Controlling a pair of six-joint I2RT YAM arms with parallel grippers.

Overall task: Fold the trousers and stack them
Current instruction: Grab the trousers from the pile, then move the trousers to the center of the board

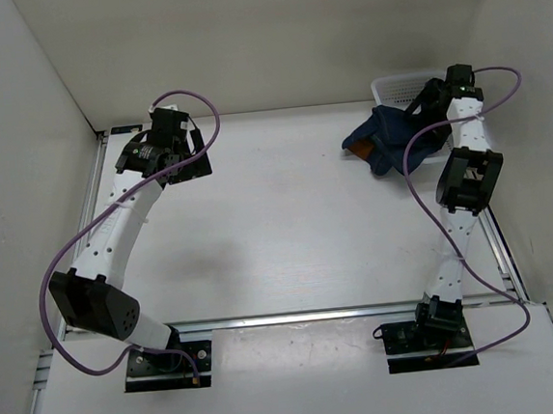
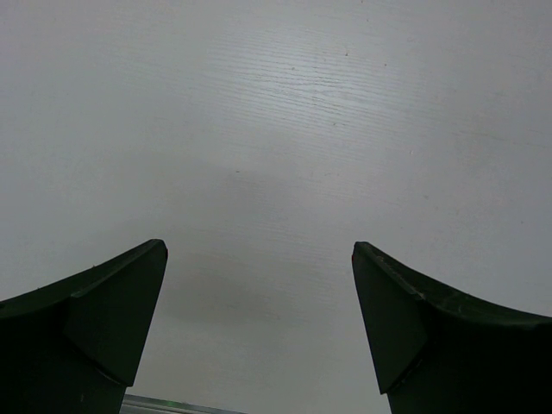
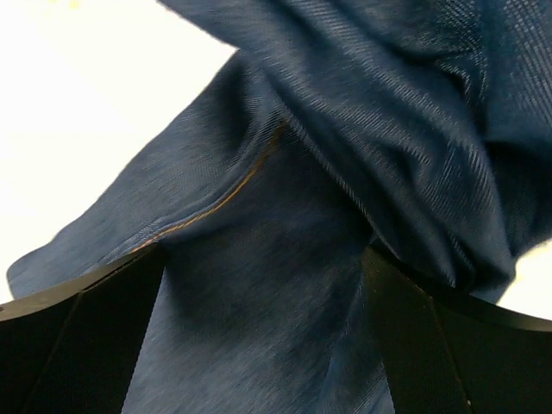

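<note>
step in hand, as we read it: get the trousers (image 1: 385,139) out flat before any fold. they're a dark bunch touching the basket (image 1: 394,82), spilling off its near-left side onto the table (image 1: 279,236). we can't tell if any part lies inside the basket.

right gripper (image 3: 263,252) hangs over the bunch just beside the basket. its fingers are spread wide, with denim and an orange seam (image 3: 233,185) under and between them — nothing pinched yet. we'd come down on one layer near that seam, not the whole wad. then clamp firmly and drag away from the basket so the legs trail out.

right arm is stretched out to the basket, wrist tipped down onto the cloth. left gripper (image 2: 259,246) is well apart from the basket, across the table — fingers spread too, holding nothing, bare tabletop below.
</note>
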